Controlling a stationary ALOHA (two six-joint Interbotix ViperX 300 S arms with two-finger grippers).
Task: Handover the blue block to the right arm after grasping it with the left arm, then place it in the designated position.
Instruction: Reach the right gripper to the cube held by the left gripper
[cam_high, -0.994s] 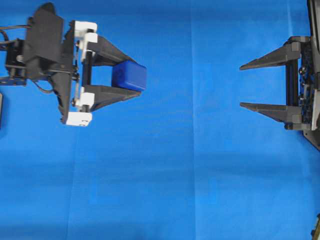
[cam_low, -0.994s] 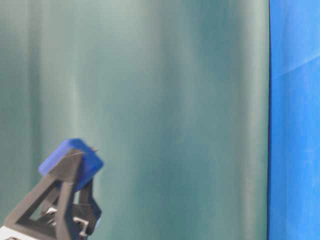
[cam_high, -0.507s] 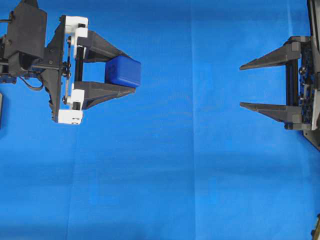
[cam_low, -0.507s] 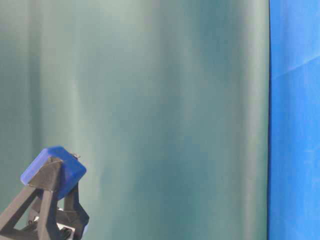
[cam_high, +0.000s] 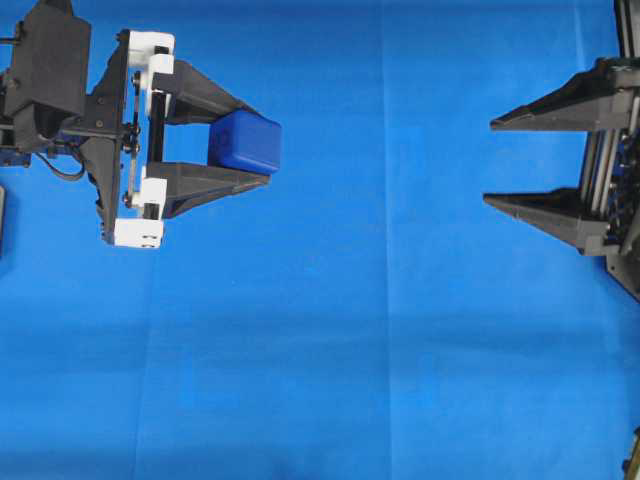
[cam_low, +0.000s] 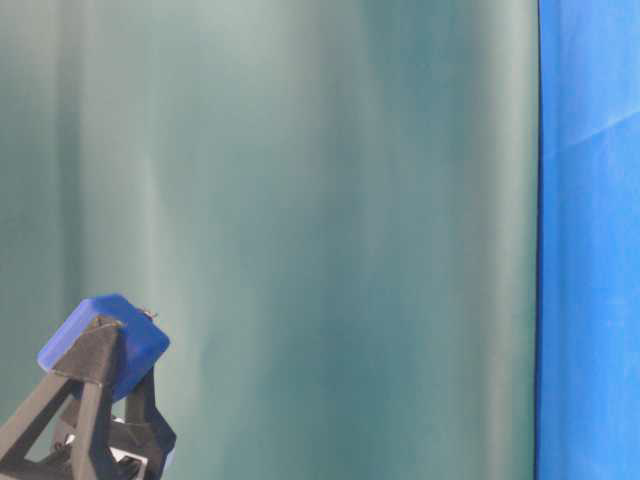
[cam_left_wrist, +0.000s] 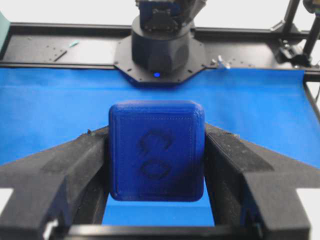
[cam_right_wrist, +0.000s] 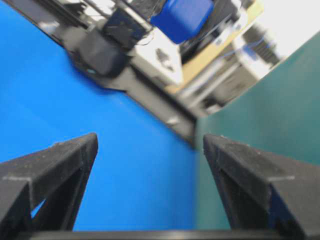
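Observation:
The blue block (cam_high: 245, 143) is a small dark-blue cube, clamped between the two black fingers of my left gripper (cam_high: 258, 143), which has white brackets at its base. The left wrist view shows the blue block (cam_left_wrist: 156, 150) held off the cloth, a faint looped mark on its face. At table level the blue block (cam_low: 105, 343) rides on the left gripper's fingers (cam_low: 85, 395) at the lower left. My right gripper (cam_high: 489, 162) stands wide open at the right edge, empty, tips pointing left. From the right gripper (cam_right_wrist: 150, 142) the blue block (cam_right_wrist: 182, 19) appears far off.
Blue cloth (cam_high: 380, 330) covers the table. A teal curtain (cam_low: 330, 220) hangs behind. The right arm's black base (cam_left_wrist: 160, 47) sits at the cloth's far edge in the left wrist view, on a black frame (cam_left_wrist: 60, 47).
My left gripper, with the block, moved left and slightly up a second ago, then held still. My right gripper has just shifted and tilted at the right edge, its tips now further right.

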